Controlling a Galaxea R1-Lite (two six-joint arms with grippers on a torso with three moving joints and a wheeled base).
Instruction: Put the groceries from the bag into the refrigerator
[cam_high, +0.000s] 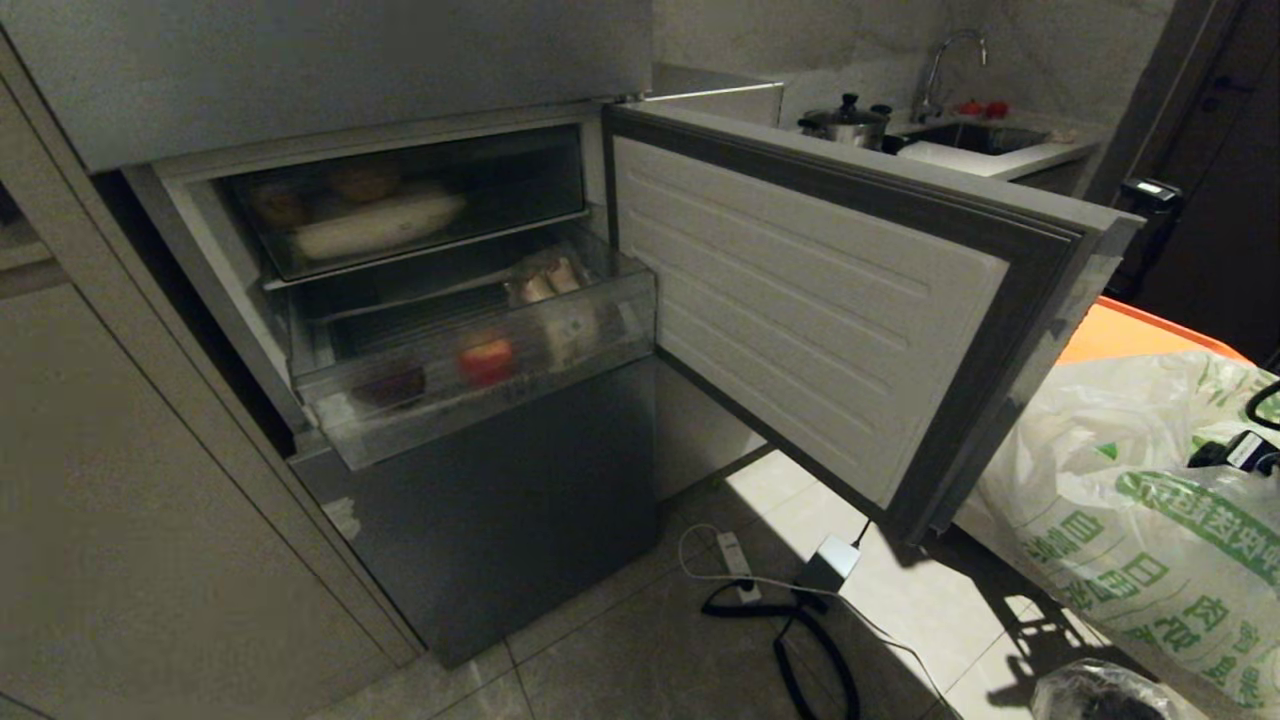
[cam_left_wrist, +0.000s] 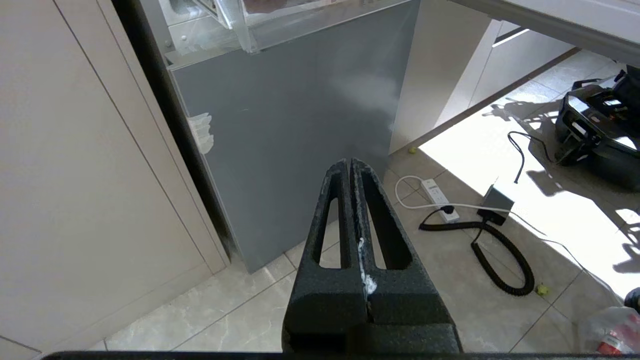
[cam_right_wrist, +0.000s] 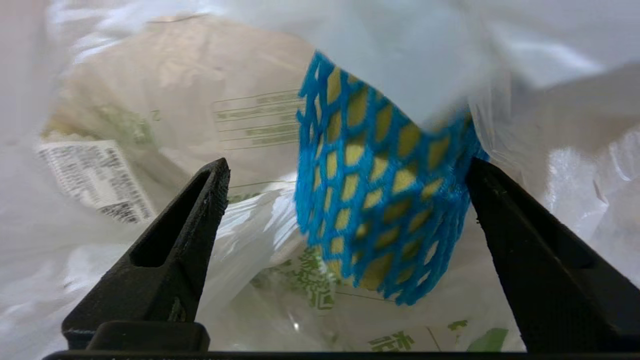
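The grey-steel refrigerator (cam_high: 500, 500) stands with its middle door (cam_high: 800, 300) swung open and a clear drawer (cam_high: 470, 385) pulled out, holding a red apple (cam_high: 486, 360) and other foods. The white bag (cam_high: 1120, 500) with green characters lies on the orange tray (cam_high: 1130, 335) at the right. My right gripper (cam_right_wrist: 347, 165) is inside the bag, open wide. A yellow fruit in blue foam net (cam_right_wrist: 380, 200) sits between its fingers, close against one and well apart from the other. A beige labelled pack (cam_right_wrist: 200, 90) lies behind it. My left gripper (cam_left_wrist: 348, 162) is shut and empty, pointing at the fridge's lower door (cam_left_wrist: 290, 125).
A power strip (cam_high: 735, 555), an adapter (cam_high: 830, 563) and coiled black cable (cam_high: 810, 640) lie on the tiled floor under the open door. Beige cupboard panels (cam_high: 120, 500) flank the fridge's left. A counter with sink (cam_high: 980, 140) and pot (cam_high: 848, 120) is behind.
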